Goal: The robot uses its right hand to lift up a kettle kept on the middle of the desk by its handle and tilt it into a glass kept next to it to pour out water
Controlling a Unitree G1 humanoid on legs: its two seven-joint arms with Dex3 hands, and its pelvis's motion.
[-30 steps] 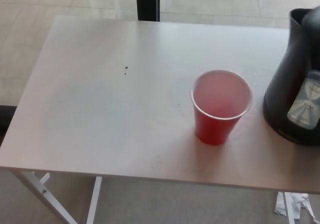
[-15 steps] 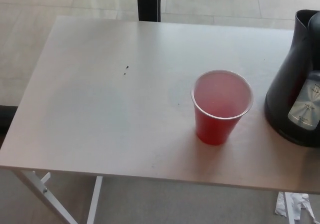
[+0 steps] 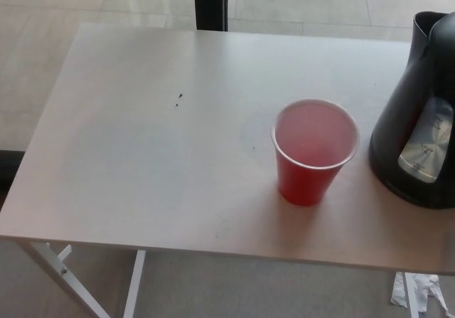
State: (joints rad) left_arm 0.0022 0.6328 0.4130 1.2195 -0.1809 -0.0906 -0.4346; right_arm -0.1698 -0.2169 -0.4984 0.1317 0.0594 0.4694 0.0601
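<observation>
Kettle (image 3: 418, 119) stands right of the cup (image 3: 314, 151), near; no hand shows, so grip unknown; a swing could topple the light cup on the bench (image 3: 142, 154)

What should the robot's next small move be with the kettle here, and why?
Probably lifting the black kettle a little higher and carrying it toward the red cup: its spout sits at the far right, well clear of the cup's rim, and neither hand shows in the picture.

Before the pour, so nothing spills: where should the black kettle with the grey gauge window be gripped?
By its handle, from the robot's right. The black kettle has its spout top left, toward the red plastic cup, so the handle should lie beyond the frame's right edge, unseen.
</observation>
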